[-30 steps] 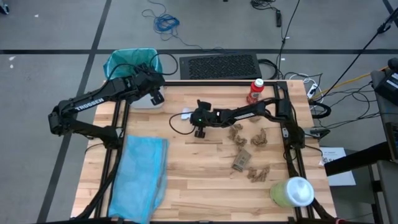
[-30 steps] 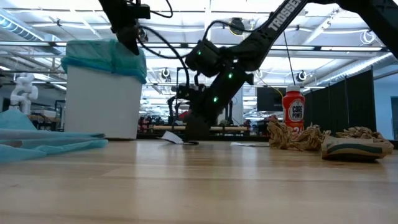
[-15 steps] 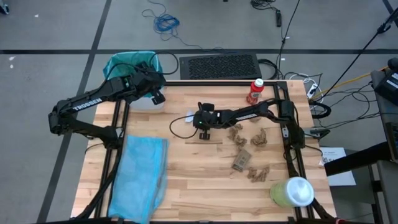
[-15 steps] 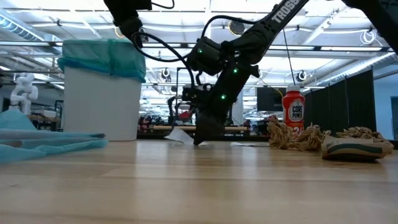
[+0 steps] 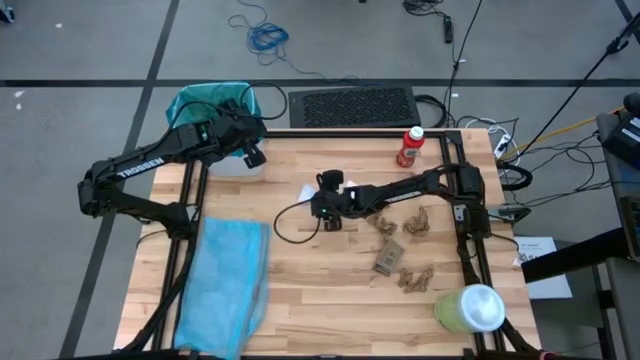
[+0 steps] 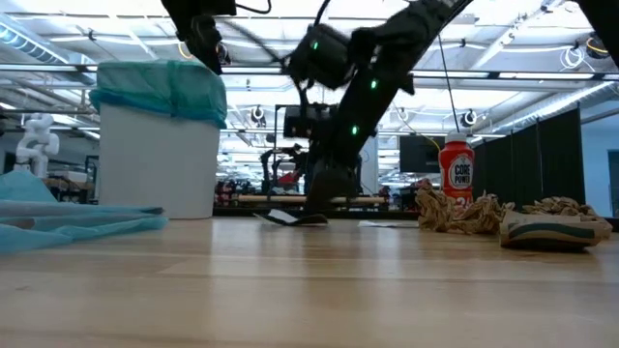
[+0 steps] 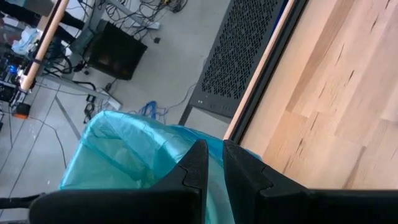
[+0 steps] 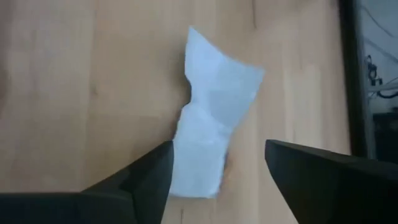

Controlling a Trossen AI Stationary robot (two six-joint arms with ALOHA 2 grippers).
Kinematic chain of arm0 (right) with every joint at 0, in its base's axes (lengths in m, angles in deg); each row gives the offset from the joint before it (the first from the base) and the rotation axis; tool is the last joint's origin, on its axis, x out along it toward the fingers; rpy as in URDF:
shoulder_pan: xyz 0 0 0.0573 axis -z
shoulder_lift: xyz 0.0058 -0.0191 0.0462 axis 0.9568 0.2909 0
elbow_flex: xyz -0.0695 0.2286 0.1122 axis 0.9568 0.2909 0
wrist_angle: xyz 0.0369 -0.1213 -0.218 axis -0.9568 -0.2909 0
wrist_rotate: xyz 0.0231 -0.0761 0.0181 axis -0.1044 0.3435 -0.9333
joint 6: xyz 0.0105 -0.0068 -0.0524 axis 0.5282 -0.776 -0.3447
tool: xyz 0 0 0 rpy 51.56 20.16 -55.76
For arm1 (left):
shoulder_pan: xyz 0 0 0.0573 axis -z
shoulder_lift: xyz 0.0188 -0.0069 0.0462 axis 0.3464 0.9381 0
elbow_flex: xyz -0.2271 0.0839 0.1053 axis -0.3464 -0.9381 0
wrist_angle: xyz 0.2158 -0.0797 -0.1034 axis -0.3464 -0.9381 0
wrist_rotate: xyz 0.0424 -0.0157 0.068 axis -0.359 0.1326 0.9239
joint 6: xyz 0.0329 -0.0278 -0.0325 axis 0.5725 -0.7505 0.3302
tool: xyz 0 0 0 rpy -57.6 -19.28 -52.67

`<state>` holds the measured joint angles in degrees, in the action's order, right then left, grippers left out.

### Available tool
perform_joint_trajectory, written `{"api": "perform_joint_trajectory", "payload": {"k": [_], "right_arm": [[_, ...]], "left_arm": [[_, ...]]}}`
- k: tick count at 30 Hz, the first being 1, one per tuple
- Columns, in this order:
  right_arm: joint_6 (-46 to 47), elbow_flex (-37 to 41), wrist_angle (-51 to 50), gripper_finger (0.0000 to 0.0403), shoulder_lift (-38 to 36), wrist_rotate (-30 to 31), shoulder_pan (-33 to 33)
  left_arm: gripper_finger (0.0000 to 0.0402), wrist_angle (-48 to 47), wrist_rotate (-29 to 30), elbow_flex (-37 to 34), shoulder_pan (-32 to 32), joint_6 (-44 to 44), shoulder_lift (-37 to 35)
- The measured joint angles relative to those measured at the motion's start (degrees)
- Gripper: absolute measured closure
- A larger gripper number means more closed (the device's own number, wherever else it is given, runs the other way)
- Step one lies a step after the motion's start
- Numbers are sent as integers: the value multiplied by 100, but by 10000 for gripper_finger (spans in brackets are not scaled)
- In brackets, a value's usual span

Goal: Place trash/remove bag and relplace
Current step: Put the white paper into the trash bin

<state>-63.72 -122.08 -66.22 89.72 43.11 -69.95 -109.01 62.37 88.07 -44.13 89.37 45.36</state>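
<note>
Near the wooden desk's (image 5: 300, 290) middle, the right pincer (image 8: 214, 177) hangs spread over a flat white paper scrap (image 8: 211, 140); far left, the left pincer (image 7: 211, 163) hovers empty over the teal translucent bag's (image 7: 124, 155) rim.

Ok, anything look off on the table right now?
Yes: the white scrap lies flat on the table under the open right hand, ungripped. The left hand hovers empty over the bag rim.

One bin (image 5: 215, 105), one red bottle (image 5: 411, 146), one green container (image 5: 470, 309), two arms.
</note>
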Motion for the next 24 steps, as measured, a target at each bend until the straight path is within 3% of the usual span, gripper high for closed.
{"api": "perform_joint_trajectory", "payload": {"k": [3,9,18,24], "right_arm": [[89,-1,-28,148,-178,-53,-38],[330,-2,-115,155,-211,-756,23],[110,371,-211,160,-175,-734,-163],[-75,721,724,161,-167,-284,-176]], "left_arm": [[354,4,0,0,0,-1,0],[354,-6,-21,0,0,-11,0],[354,-109,-28,0,0,-15,0],[354,-108,-31,0,0,-17,0]]}}
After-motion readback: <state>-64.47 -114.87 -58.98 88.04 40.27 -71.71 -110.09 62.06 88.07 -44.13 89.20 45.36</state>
